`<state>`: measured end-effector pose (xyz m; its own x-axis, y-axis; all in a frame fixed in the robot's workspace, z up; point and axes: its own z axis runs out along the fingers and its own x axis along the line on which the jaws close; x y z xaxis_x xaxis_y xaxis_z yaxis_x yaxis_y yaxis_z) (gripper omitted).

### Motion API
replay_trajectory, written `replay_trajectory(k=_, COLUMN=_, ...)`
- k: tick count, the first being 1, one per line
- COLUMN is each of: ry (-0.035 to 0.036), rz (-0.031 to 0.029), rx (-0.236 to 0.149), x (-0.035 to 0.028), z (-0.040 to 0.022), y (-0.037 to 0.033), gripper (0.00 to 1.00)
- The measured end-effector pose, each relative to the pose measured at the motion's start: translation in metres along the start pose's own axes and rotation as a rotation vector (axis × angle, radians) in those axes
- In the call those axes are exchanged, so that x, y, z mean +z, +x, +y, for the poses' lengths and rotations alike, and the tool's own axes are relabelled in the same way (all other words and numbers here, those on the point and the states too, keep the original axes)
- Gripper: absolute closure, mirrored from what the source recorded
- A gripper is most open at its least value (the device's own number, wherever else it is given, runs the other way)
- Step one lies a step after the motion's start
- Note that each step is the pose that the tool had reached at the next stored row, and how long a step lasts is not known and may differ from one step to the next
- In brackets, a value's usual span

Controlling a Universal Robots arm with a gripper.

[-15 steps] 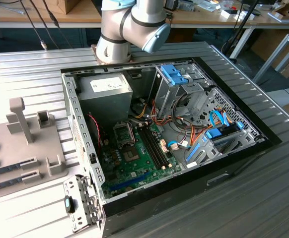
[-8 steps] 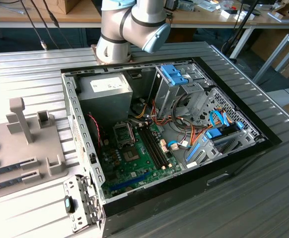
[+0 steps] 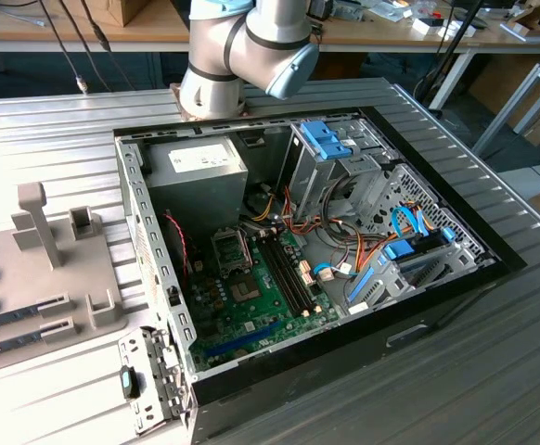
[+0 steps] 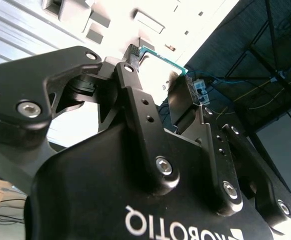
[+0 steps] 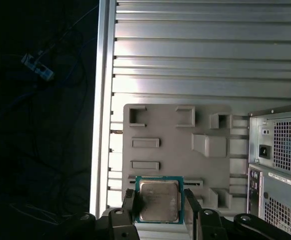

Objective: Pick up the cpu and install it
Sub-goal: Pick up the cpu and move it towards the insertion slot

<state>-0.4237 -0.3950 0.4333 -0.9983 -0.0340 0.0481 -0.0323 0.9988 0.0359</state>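
Observation:
In the first wrist view, the cpu [image 5: 158, 200], a square silver chip with a green rim, sits between my gripper's [image 5: 159, 206] two black fingers [image 5: 129, 204]. The gripper is shut on its two opposite edges and holds it above the grey fixture plate [image 5: 175, 150]. The second wrist view has the same gripper [image 4: 158, 75] from behind, with the cpu's green rim [image 4: 160, 56] spanning the fingertips. In the exterior view the arm [image 3: 242, 46] is at the far end of the open computer case [image 3: 363, 260]. Inside the case, the motherboard's socket [image 3: 231, 248] lies open.
The grey fixture plate [image 3: 47, 278] with raised posts and slots lies at the exterior view's left, on the ribbed metal table [image 3: 66, 130]. The case holds a power supply [image 3: 196, 171], drive cages [image 3: 330, 153] and loose cables [image 3: 344, 250]. The table edge [image 5: 103, 100] drops to a dark floor.

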Motion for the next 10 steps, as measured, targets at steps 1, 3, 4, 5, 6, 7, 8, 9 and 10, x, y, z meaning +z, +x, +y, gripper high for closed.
replay_trajectory(k=1, ry=0.0000, rz=0.0000, rx=0.000, x=0.0000, z=0.0000, y=-0.0007, gripper=0.53)
replay_trajectory(k=3, ry=0.0000, rz=0.0000, rx=0.000, x=-0.0001, z=-0.0001, y=-0.0022, gripper=0.53)
replay_trajectory(k=4, ry=0.0001, rz=0.0001, rx=0.000, x=-0.0002, z=-0.0001, y=-0.0027, gripper=0.53)
replay_trajectory(k=5, ry=0.0000, rz=0.0001, rx=0.000, x=-0.0002, z=-0.0002, y=-0.0041, gripper=0.53)
replay_trajectory(k=6, ry=0.0000, rz=0.0001, rx=0.000, x=-0.0003, z=-0.0002, y=-0.0047, gripper=0.53)
replay_trajectory(k=7, ry=0.0001, rz=0.0001, rx=0.000, x=-0.0003, z=-0.0002, y=-0.0053, gripper=0.53)
replay_trajectory(k=8, ry=0.0000, rz=0.0000, rx=0.000, x=-0.0003, z=-0.0002, y=-0.0059, gripper=0.53)
replay_trajectory(k=9, ry=0.0000, rz=0.0000, rx=0.000, x=-0.0003, z=-0.0002, y=-0.0064, gripper=0.53)
replay_trajectory(k=10, ry=0.0000, rz=0.0000, rx=0.000, x=-0.0003, z=-0.0002, y=-0.0070, gripper=0.53)
